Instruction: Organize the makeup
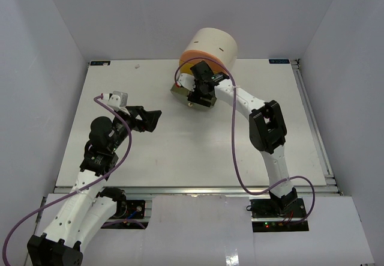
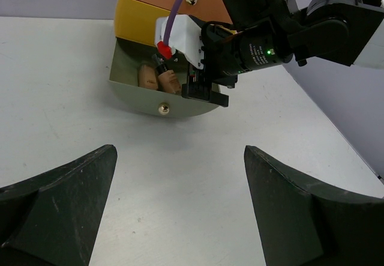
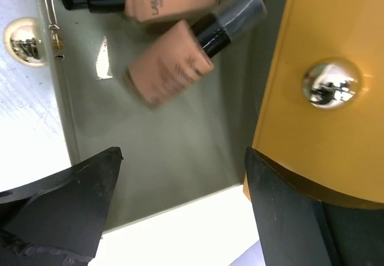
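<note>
Tan bottles (image 3: pixel 168 68) in grey drawer (image 3: pixel 90 104), yellow drawer (image 3: pixel 312 146) beside — right end effector (image 3: pixel 181 161) released above; left end effector (image 2: pixel 180 153) spread

walls (image 1: pixel 150 14): plain pale grey | table (image 1: pixel 180 158): flat white top | light: soft, even

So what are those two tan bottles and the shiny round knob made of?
The two tan bottles look like frosted glass or smooth plastic, I can't tell which: they have matte sides with printed letters. The knob on the yellow drawer looks like polished metal, since it mirrors things like a tiny ball.
</note>
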`<state>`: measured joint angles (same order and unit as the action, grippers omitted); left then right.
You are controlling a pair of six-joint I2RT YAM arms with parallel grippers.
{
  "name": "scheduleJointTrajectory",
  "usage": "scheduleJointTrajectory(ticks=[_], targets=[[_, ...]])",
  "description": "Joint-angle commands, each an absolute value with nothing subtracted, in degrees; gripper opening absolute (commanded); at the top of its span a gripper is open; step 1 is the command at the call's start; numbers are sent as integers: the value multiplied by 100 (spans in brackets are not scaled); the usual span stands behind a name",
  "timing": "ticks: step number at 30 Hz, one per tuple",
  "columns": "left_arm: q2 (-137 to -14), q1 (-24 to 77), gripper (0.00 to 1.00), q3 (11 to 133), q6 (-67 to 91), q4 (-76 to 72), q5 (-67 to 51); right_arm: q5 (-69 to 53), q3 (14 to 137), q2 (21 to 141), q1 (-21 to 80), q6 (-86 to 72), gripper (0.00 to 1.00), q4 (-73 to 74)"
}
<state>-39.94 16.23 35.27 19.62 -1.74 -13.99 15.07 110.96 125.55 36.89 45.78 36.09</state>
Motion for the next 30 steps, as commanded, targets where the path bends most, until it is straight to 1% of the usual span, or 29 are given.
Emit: scheduleJointTrajectory(ticks=[1, 5, 7, 9, 11, 12, 13, 14, 15, 16, 18, 21, 24, 26, 28, 30], targets=[[-3938, 1591, 98, 3498, 1995, -255, -1433, 1271, 11364, 11843, 3771, 4419, 90, 3568], [-3929, 1591, 98, 3507, 1986, -255, -1424, 816, 11257, 11362, 3779, 4243, 90, 3553], [-3924, 1591, 98, 3507, 1986, -255, -1414, 262, 11060, 11054, 3769, 4177, 90, 3529], [-3911, 1591, 98, 3507, 1986, -246, -1406, -617, 10629, 10799, 3719, 4021, 90, 3396], [-3901, 1591, 98, 3508, 1985, -243, -1386, -1707, 10362, 10767, 3703, 4386, 91, 3682], [-3894, 1591, 98, 3515, 1978, -230, -1373, -2349, 10277, 10805, 3716, 4774, 93, 4024], [-3886, 1598, 98, 3516, 1978, -229, -1341, -2738, 10228, 10856, 3718, 5000, 98, 4236], [-3875, 1595, 98, 3511, 1973, -229, -1321, -3005, 10202, 10956, 3728, 5124, 89, 4399], [-3863, 1591, 98, 3507, 1969, -229, -1305, -3200, 10189, 11077, 3742, 5200, 74, 4526], [-3850, 1591, 98, 3507, 1969, -228, -1292, -3267, 10195, 11226, 3762, 5194, 48, 4586], [-3850, 1591, 98, 3507, 1961, -220, -1284, -3155, 10203, 11445, 3794, 5153, 24, 4539], [-3841, 1591, 98, 3507, 1960, -220, -1274, -2719, 10283, 11750, 3805, 4856, 19, 4348], [-3840, 1591, 98, 3507, 1960, -229, -1283, -2074, 10325, 11985, 3833, 4339, 18, 4027], [-3835, 1591, 98, 3501, 1960, -229, -1283, -1607, 10260, 12144, 3882, 4120, 20, 3712], [-3841, 1591, 98, 3507, 1960, -229, -1283, -1056, 10125, 12216, 3942, 3862, 23, 3062], [-3850, 1591, 98, 3499, 1960, -221, -1266, -76, 9996, 12290, 4056, 3560, 26, 2500]])
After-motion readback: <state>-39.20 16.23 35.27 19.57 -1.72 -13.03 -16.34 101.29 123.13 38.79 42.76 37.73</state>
